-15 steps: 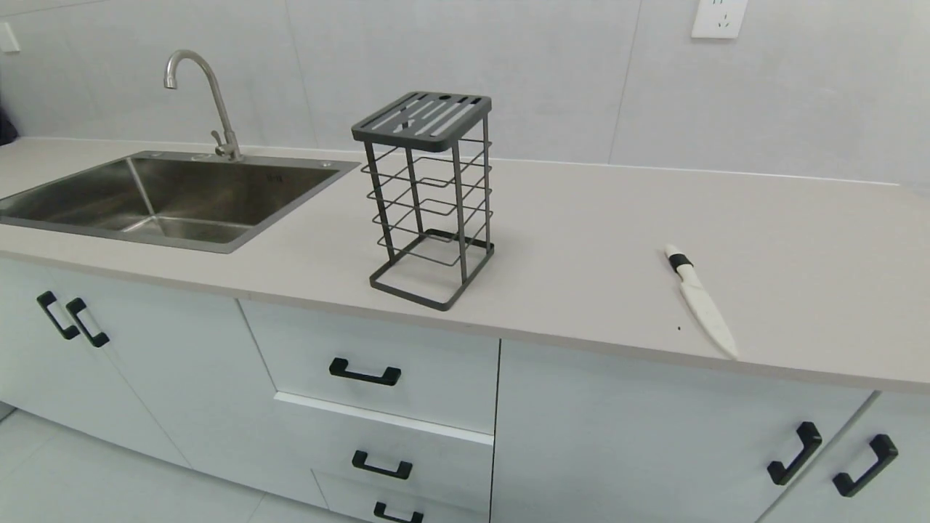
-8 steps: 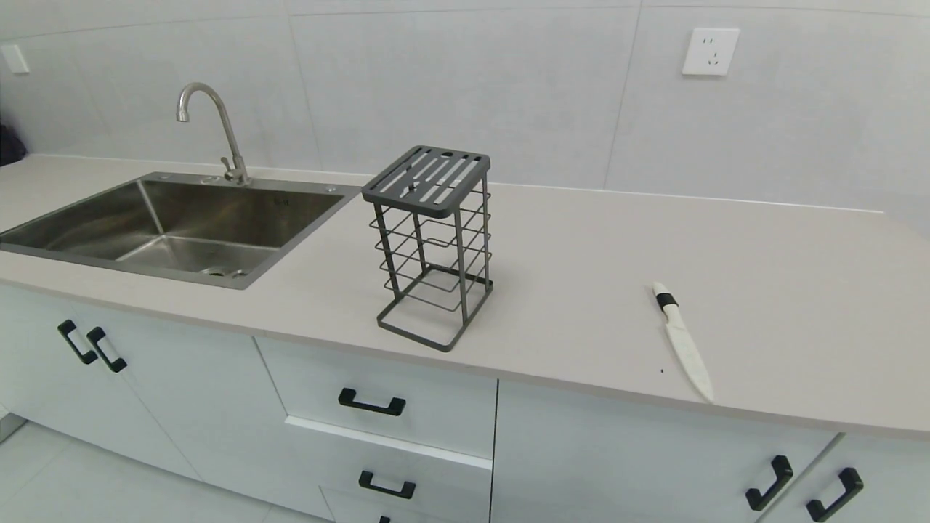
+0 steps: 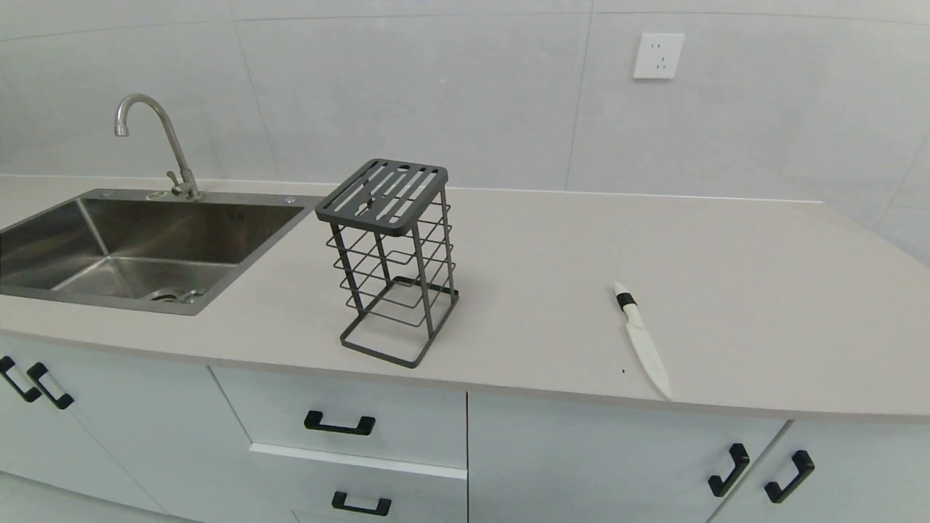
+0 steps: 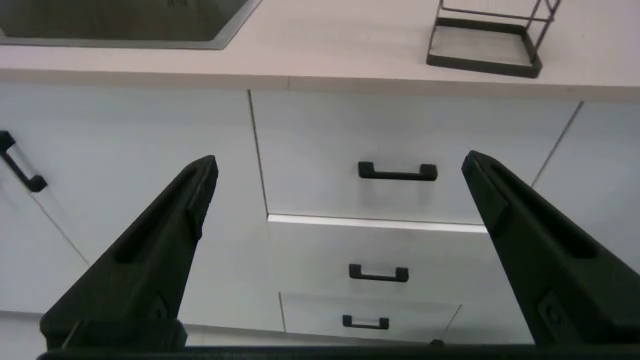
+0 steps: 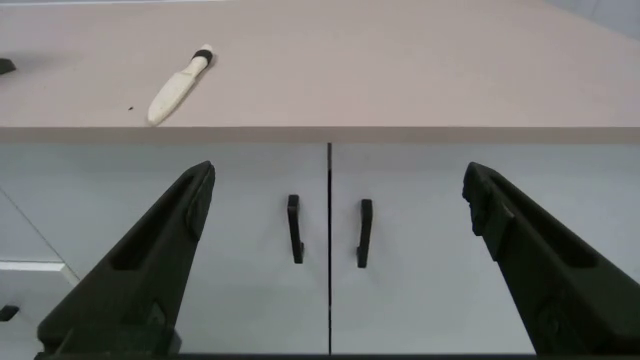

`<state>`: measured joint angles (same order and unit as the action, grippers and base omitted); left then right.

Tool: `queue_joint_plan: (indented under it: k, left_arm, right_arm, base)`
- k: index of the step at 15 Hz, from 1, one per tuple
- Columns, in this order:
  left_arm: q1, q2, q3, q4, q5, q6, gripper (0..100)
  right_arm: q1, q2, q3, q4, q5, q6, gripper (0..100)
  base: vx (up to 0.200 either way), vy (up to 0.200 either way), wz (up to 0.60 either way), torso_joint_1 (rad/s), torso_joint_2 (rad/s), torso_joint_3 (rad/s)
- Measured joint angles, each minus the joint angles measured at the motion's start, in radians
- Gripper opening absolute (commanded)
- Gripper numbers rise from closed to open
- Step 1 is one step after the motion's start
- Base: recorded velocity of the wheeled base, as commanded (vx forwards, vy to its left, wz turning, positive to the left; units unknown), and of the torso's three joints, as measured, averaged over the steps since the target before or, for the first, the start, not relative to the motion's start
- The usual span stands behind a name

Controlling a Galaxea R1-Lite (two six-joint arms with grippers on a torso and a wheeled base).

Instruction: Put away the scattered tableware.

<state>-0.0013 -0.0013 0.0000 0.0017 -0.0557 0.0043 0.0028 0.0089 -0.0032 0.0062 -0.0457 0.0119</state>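
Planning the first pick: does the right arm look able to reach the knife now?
Probably yes: the knife lies alone near the counter edge; the open right gripper would need moving over to it.

Head cam sits up high, looking forward and down across the pale beige countertop (image 3: 552,240) from a middling distance. Both wrist cams sit above counter level, fairly close to the white cabinet fronts (image 4: 330,140) and facing them. Left one clips the base of the dark grey wire rack with the slotted top (image 4: 485,55), right one gets the white knife with a black band (image 5: 178,88). Head cam has both too.
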Motion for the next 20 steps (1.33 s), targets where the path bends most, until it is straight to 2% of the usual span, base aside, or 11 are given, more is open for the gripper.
queue_joint_plan:
  k: [7, 10, 20]
  left_arm:
    - [0.0, 0.0, 0.0, 0.0, 0.0, 0.0, 100]
    - [0.0, 0.0, 0.0, 0.0, 0.0, 0.0, 100]
    - [0.0, 0.0, 0.0, 0.001, 0.001, 0.0, 100]
  right_arm:
    - [0.0, 0.0, 0.0, 0.0, 0.0, 0.0, 100]
    - [0.0, 0.0, 0.001, 0.0, 0.0, 0.002, 100]
    - [0.0, 0.0, 0.001, 0.0, 0.0, 0.0, 100]
  base:
    - [0.0, 0.0, 0.0, 0.105, -0.2, -0.096]
    - [0.0, 0.0, -0.6, 0.03, -0.04, -0.019]
    - [0.0, 0.0, 0.0, 0.028, -0.06, -0.028]
